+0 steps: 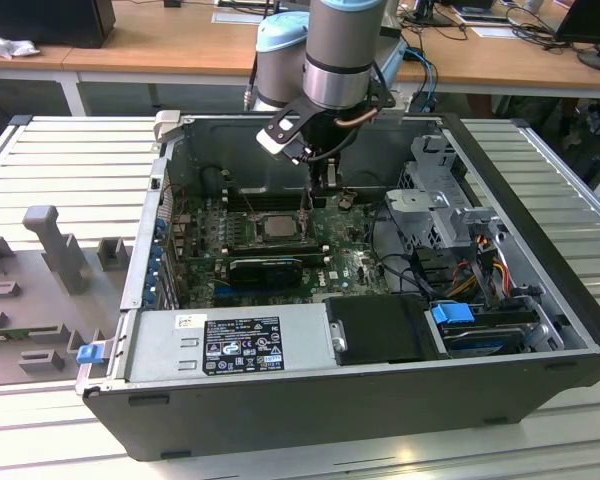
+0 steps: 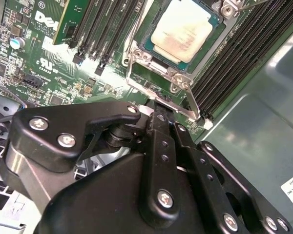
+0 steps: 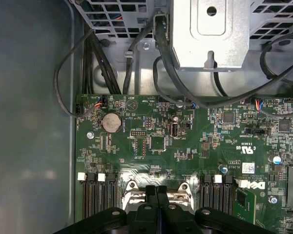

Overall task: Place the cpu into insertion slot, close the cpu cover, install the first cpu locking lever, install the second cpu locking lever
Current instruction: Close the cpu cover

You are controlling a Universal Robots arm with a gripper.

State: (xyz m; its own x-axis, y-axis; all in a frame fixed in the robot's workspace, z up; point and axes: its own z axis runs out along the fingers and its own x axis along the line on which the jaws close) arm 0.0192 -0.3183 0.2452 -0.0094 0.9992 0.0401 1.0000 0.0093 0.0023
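Observation:
The cpu (image 2: 184, 28), a silver-grey square, lies in the insertion slot (image 2: 151, 48) on the green board; it also shows in the exterior view (image 1: 277, 226). The cpu cover (image 2: 178, 79) stands open beside it as a silver frame. The cover's hinge runs along the socket's edge nearest the gripper. My gripper (image 2: 158, 113) is shut, its black fingers pressed together, the tip right at the cover's edge. In the first wrist view the joined fingertips (image 3: 156, 191) sit between the frame's two corners. In the exterior view the gripper (image 1: 325, 185) hangs over the right end of the socket.
Black memory slots (image 2: 244, 53) flank the socket on both sides. A black card (image 1: 265, 268) lies in front of it. The drive cage (image 1: 440, 205), cables (image 3: 136, 58) and case walls (image 1: 160, 200) crowd the space; a power supply (image 1: 230, 345) fills the front.

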